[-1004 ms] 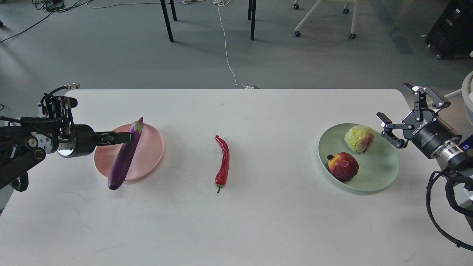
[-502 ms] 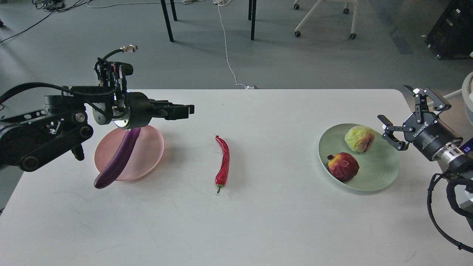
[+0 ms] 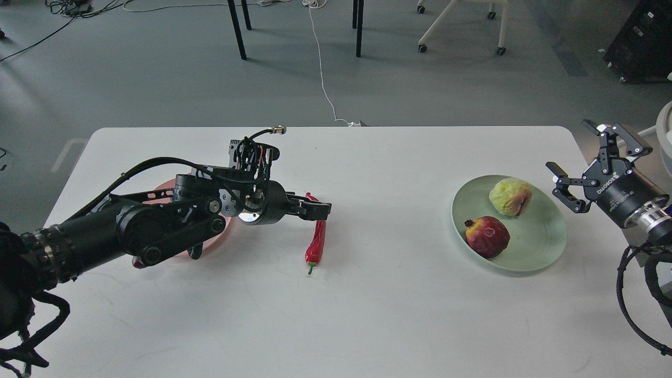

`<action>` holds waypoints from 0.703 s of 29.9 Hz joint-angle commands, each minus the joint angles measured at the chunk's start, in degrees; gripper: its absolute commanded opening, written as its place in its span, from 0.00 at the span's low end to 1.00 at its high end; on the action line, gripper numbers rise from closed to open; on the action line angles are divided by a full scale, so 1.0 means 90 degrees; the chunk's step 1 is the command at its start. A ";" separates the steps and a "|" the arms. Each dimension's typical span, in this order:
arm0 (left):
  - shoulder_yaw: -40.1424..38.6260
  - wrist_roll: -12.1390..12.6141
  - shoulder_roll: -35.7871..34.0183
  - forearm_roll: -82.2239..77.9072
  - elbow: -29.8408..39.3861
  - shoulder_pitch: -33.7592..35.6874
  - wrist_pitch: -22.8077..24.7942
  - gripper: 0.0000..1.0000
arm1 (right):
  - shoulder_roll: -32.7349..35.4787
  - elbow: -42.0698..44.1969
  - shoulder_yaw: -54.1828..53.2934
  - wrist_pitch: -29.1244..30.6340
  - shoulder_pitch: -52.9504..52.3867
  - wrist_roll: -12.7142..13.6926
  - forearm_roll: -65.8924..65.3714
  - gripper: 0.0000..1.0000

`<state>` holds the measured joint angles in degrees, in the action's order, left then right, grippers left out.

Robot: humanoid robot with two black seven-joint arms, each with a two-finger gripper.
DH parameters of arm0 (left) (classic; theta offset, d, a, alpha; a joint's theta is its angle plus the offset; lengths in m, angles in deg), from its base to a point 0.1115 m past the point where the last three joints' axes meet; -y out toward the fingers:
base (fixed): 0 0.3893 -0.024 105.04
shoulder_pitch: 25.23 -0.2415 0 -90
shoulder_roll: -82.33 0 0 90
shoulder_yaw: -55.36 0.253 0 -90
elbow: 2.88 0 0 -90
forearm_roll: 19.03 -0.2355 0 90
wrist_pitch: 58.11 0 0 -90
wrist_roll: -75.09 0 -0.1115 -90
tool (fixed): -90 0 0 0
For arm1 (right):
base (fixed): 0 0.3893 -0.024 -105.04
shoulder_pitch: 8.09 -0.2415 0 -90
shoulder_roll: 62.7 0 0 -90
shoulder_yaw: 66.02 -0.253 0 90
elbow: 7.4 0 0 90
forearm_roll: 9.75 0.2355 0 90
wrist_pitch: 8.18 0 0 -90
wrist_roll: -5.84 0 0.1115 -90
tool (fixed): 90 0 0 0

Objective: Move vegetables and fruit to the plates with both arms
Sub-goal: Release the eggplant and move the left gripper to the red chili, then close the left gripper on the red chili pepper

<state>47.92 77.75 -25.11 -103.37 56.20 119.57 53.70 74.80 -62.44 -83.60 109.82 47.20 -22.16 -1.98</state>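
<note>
The red chili pepper [image 3: 316, 241] lies at the table's middle. My left gripper [image 3: 319, 210] hovers over its upper part; its fingers merge into one dark shape, so I cannot tell whether they are open. The left arm covers most of the pink plate [image 3: 158, 188] and the purple eggplant [image 3: 137, 261], of which only the lower end shows. The pomegranate [image 3: 487, 236] and the yellow-green fruit [image 3: 510, 196] rest on the mint green plate [image 3: 543, 236]. My right gripper [image 3: 569, 147] is open and empty, just right of that plate.
The white table [image 3: 367, 315] has its far edge just behind the plates and a rounded right corner near my right arm. Table legs, a chair base [image 3: 462, 26] and a white floor cable lie beyond.
My left arm swung right from the pink plate to over the chili, leaving the eggplant on the plate. The right gripper drew back slightly to the right, still open.
</note>
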 commanded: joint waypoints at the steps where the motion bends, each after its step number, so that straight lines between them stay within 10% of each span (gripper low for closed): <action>1: 0.0054 0.0056 0.0170 -0.0170 -0.0002 -0.0024 -0.0001 0.98 | 0.0035 -0.0008 0.0000 0.0000 0.0000 0.0000 -0.0004 0.98; 21: 0.0142 0.0222 0.0415 -0.0355 -0.0002 -0.0102 0.0009 0.98 | 0.0044 -0.0018 -0.0048 0.0000 0.0078 0.0000 -0.0004 0.98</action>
<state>49.17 79.76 -20.88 -106.56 56.18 118.95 53.78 75.21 -62.59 -84.00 109.82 47.90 -22.16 -1.98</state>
